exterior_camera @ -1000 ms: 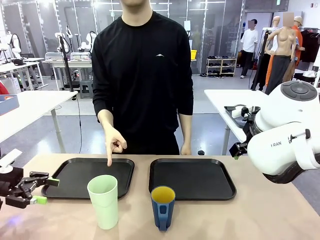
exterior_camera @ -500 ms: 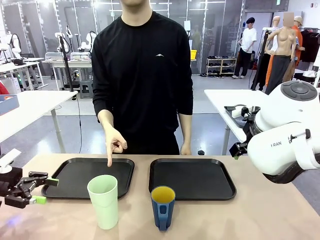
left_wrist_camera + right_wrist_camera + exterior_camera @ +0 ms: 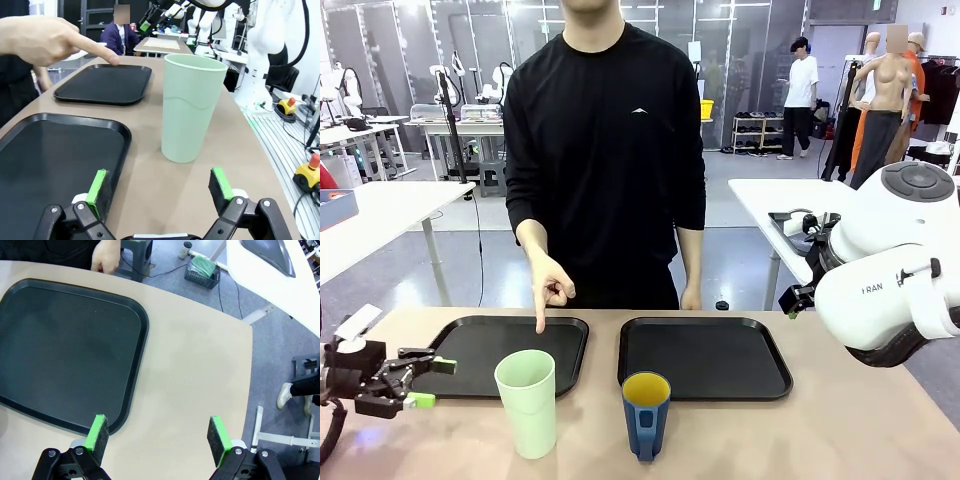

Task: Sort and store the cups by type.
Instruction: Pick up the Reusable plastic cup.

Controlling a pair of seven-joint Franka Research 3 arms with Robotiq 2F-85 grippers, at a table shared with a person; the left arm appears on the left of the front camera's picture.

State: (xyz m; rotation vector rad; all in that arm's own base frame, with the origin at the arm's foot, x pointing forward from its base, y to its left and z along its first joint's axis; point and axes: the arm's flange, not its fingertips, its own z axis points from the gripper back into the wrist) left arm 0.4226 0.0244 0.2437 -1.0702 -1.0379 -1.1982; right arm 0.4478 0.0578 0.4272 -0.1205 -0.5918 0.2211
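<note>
The green tumbler [image 3: 527, 402] stands on the near side of the left tray [image 3: 480, 350], the blue mug [image 3: 646, 415] on the near side of the right tray [image 3: 705, 357], and the left gripper [image 3: 433, 383], left of the tumbler, and the right gripper [image 3: 157, 432] both have their jaws apart.

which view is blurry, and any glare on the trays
Front view: sharp, evenly lit, soft shadows under the mint tumbler and blue mug; left wrist view: tumbler crisp, the person's hand slightly soft, pale sheen on the left tray; right wrist view: sharp, right tray without glare.
</note>
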